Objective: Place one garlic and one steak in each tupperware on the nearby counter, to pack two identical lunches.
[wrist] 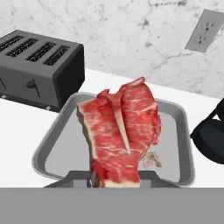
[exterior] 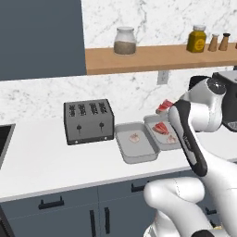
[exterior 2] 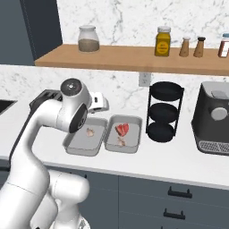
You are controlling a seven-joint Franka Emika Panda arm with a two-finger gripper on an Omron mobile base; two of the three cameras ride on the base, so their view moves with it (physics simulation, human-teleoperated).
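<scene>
Steak, a marbled red raw slab point(wrist: 120, 135), hangs long axis upright in our tool point(wrist: 116, 177), clamped shut on it, directly above the shallow light-grey rectangular tupperware tray point(wrist: 48, 146) holding one garlic point(wrist: 152, 160), beside the dark slotted toaster point(wrist: 39, 70) on the white surface point(wrist: 19, 124).

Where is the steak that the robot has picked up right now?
In the hand view the steak hangs from the hand, above the tupperware that holds a garlic, with the toaster to its left.
</scene>
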